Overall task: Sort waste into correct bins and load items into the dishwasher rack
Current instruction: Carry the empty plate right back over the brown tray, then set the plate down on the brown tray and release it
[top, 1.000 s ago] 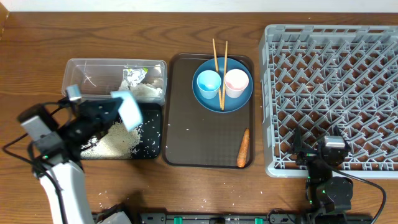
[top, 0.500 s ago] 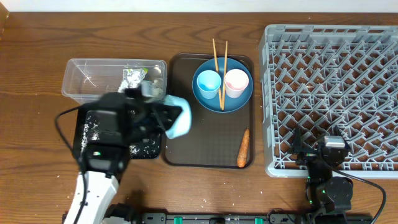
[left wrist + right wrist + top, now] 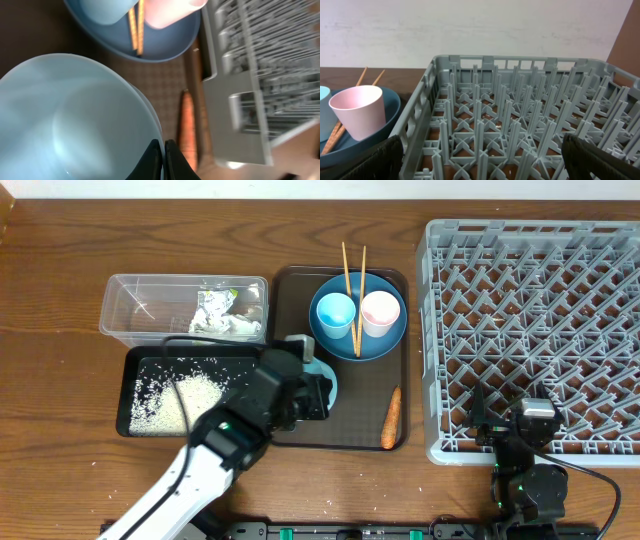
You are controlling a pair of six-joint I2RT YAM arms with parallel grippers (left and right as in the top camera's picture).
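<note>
Waste fills the two bins to the left of the dark brown serving tray (image 3: 340, 395). The clear tub (image 3: 185, 277), beside the tray's far left corner, holds a crumpled white tissue (image 3: 235, 327) and a small green-yellow wrapper (image 3: 213, 305). The black tray (image 3: 125, 395), against the serving tray's near left side, carries a heap of white rice grains (image 3: 185, 395) with loose ones scattered around it. Over the serving tray's left edge, the left gripper (image 3: 163, 152) is clenched on the rim of the white-blue bowl (image 3: 75, 115), whose inside is smooth, pale blue and clean. At the far end of the serving tray sits the blue plate (image 3: 358, 345), bearing the light blue cup (image 3: 335, 310), the pink cup (image 3: 380, 312) and two wooden chopsticks (image 3: 347, 265) laid between them. The orange carrot (image 3: 391, 418) lies in the tray's near right corner. Right of the tray stands the grey dishwasher rack (image 3: 530, 310); at its near edge the right gripper (image 3: 485, 160) is spread wide, grasping nothing.
</note>
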